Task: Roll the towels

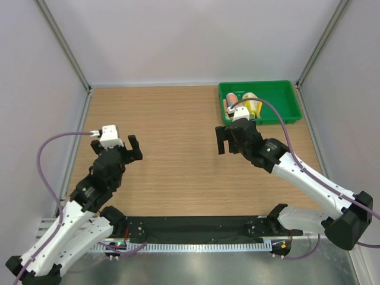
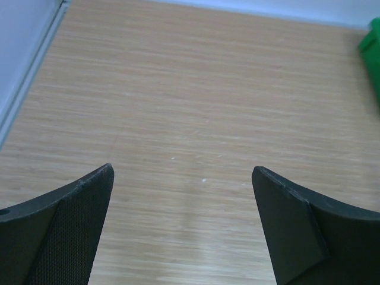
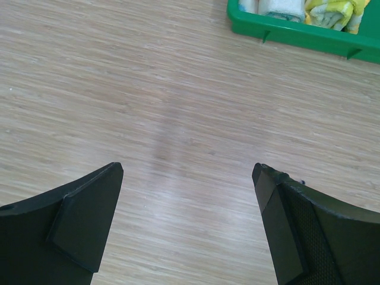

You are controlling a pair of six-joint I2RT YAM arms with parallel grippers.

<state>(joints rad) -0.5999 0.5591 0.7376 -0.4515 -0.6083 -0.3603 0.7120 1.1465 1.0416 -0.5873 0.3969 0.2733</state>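
Observation:
Both towels lie as short rolls inside a green tray [image 1: 280, 100] at the back right of the wooden table. The yellow patterned towel [image 1: 254, 103] is next to a pale towel with an orange-pink end [image 1: 228, 105]. The right wrist view catches them at its top edge: the yellow towel [image 3: 332, 12] and the pale towel [image 3: 278, 6]. My right gripper [image 1: 233, 141] hangs open just in front of the tray, nothing between its fingers [image 3: 89, 208]. Over bare wood at the left, my left gripper [image 1: 114, 143] is also open and holds nothing; its fingers [image 2: 77, 214] frame only table.
The tray's green wall [image 3: 297, 34] is just beyond my right gripper, and its corner [image 2: 373, 41] shows at the left wrist view's right edge. White enclosure walls with metal posts [image 1: 65, 47] surround the table. A black strip [image 1: 190, 228] runs along the near edge.

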